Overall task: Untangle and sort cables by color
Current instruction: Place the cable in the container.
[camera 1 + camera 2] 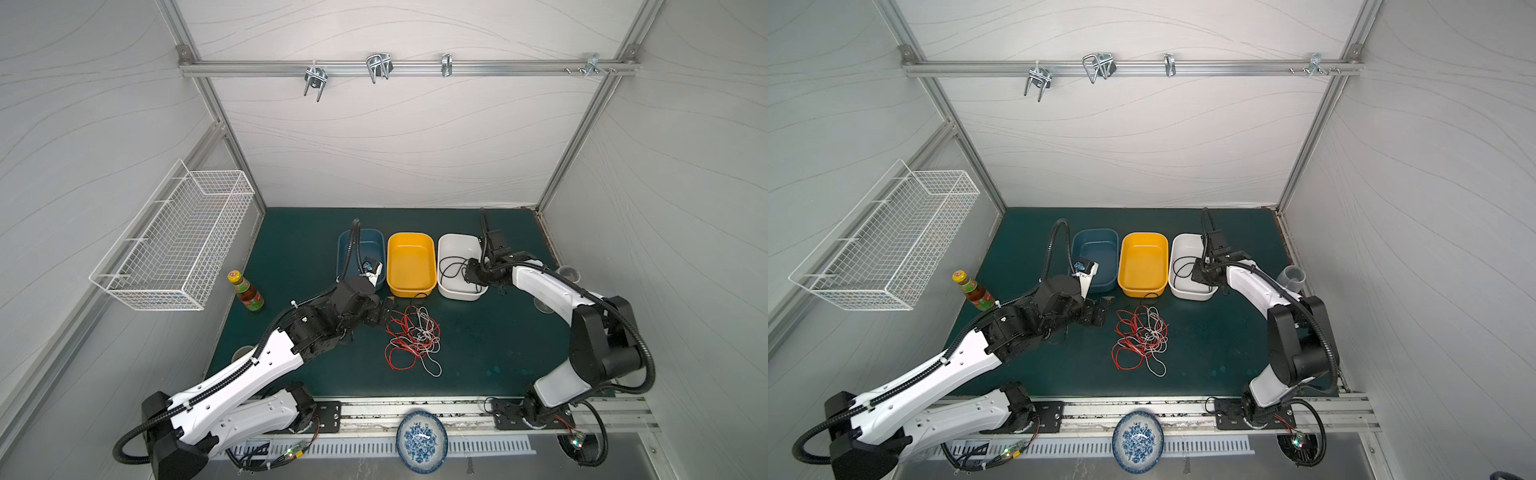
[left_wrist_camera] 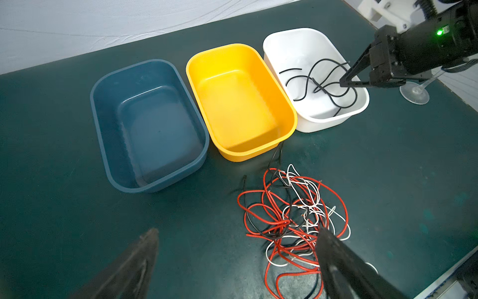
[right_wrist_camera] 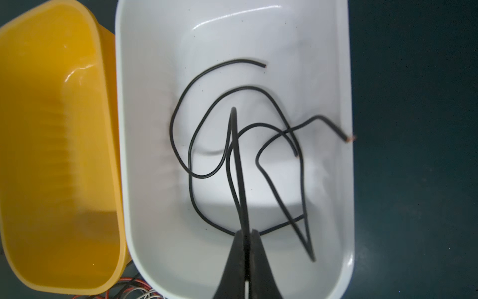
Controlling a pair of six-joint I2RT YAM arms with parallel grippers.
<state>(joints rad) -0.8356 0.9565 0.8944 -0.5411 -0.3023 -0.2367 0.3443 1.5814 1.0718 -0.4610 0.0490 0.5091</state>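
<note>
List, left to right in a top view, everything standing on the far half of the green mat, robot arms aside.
Sauce bottle → blue tub → yellow tub → white tub → clear cup.

The right claw (image 3: 247, 231) runs off the right wrist view's edge — its blurred tips hide part of the black cable (image 3: 239, 160); the left arm's hose (image 1: 351, 249) covers part of the blue bin (image 1: 371, 245).

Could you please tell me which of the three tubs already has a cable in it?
The white tub: a black cable loops inside it, while the blue tub and the yellow tub hold nothing.
</note>
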